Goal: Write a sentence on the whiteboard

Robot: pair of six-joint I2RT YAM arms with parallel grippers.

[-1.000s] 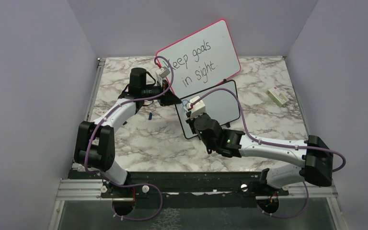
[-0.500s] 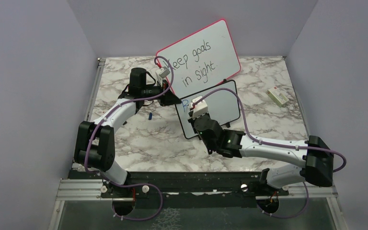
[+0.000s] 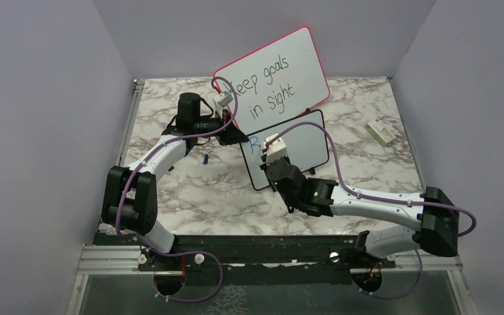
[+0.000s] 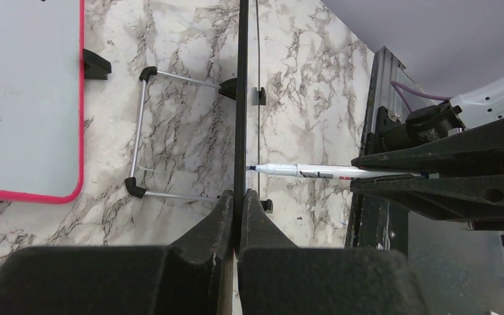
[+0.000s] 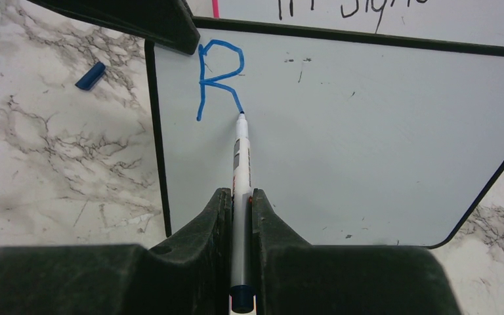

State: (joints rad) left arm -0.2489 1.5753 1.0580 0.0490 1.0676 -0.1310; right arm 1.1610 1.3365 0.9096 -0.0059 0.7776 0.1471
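Both clenched: my left jaws pinch the whiteboard's (image 5: 367, 131) edge, my right jaws hold the marker (image 5: 241, 164) with its tip on the whiteboard at the foot of a blue R, blank board rightward.

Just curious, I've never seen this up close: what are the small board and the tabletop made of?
The whiteboard looks like a smooth white coated panel in a thin black frame, probably plastic. The table shows grey marble veining; real stone or printed laminate, I cannot tell.
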